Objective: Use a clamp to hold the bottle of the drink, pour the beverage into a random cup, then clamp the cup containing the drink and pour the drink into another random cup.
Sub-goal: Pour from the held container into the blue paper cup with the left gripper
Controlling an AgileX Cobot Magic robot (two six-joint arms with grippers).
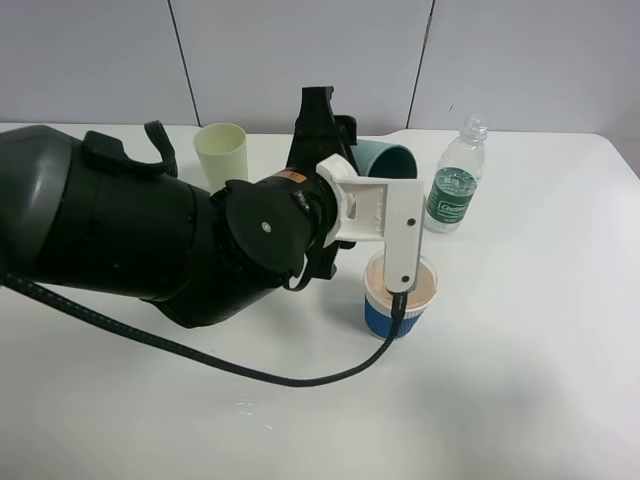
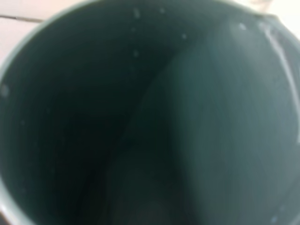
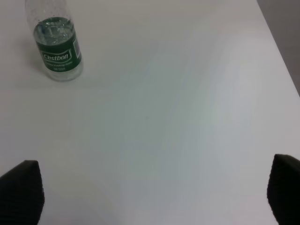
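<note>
My left pincer [image 1: 340, 140] pinches the teal tumbler [image 1: 395, 158], tipped sideways near the blue-sleeved cup [image 1: 382, 316]; if its mouth sits off that rim, drink may spill onto the table [image 1: 520, 380]

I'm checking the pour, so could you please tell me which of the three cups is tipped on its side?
The teal tumbler, lifted and tilted over; the yellow-green cup and the blue-sleeved cup both stand upright.

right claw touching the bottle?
Apart. The right wrist view shows bare table between the open right claw and the bottle.
</note>
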